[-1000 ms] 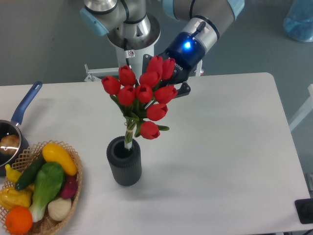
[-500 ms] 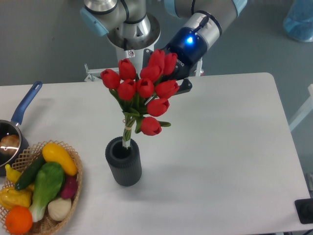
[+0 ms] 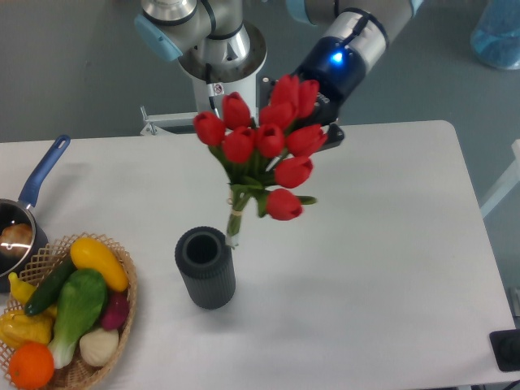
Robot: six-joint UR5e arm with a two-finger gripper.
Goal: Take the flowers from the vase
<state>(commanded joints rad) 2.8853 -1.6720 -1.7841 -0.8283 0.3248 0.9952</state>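
The gripper [image 3: 307, 122] sits behind the flowers [image 3: 264, 150], clamped on the bunch; its fingers are hidden by the buds. The stem ends hang just outside the rim of the vase [image 3: 205, 266], on its right. Bare table [image 3: 382, 244] extends rightward.

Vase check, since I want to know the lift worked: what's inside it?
The vase shows only a dark opening with no stems in it; its bottom is hidden. The flowers hang beside it, held by the hand.
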